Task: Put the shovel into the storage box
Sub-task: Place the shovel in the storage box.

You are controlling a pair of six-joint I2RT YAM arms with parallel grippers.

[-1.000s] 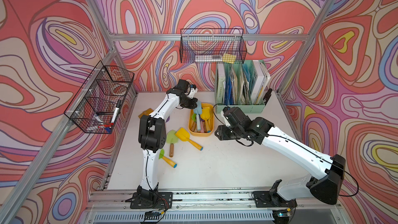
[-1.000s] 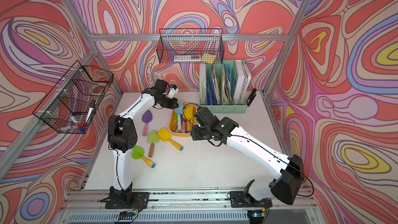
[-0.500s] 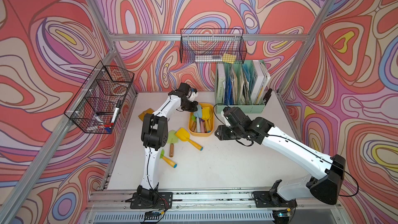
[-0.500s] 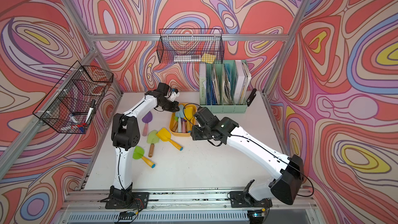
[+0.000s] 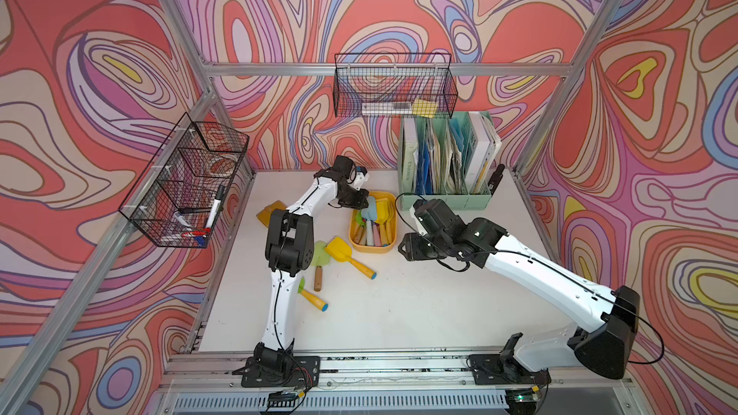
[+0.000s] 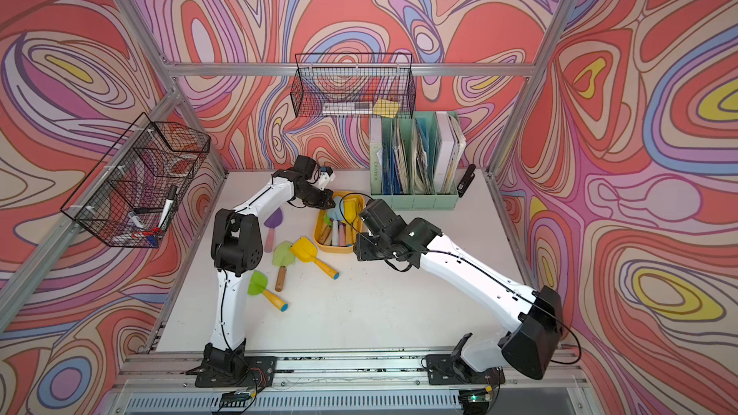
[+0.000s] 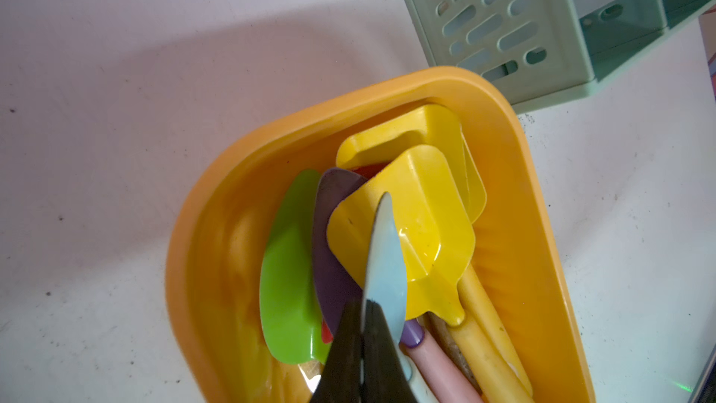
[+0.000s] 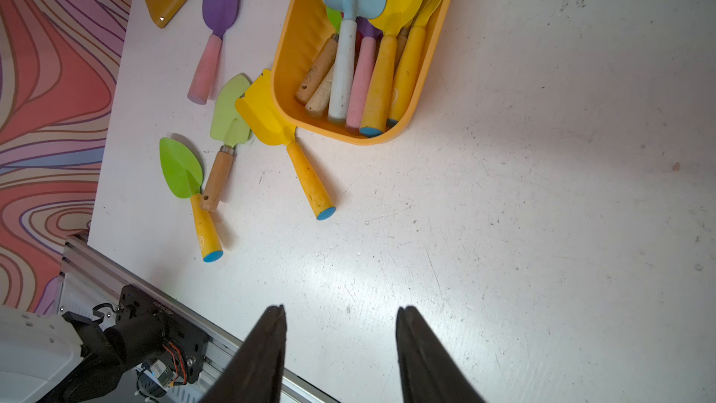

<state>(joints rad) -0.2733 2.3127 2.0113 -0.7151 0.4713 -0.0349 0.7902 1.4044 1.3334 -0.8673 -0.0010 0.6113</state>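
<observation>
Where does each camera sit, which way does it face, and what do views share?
Top views: high at the front, facing down toward the back wall; left arm and right arm show.
Left wrist: over the storage box, looking down into it; left gripper shut on the blue shovel.
Right wrist: above the table, facing the storage box; open right gripper shows.
Shared: all show the storage box.

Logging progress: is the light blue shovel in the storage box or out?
In, but not released: the light blue shovel has its white handle among the others inside the storage box, left gripper shut on its blade.
</observation>
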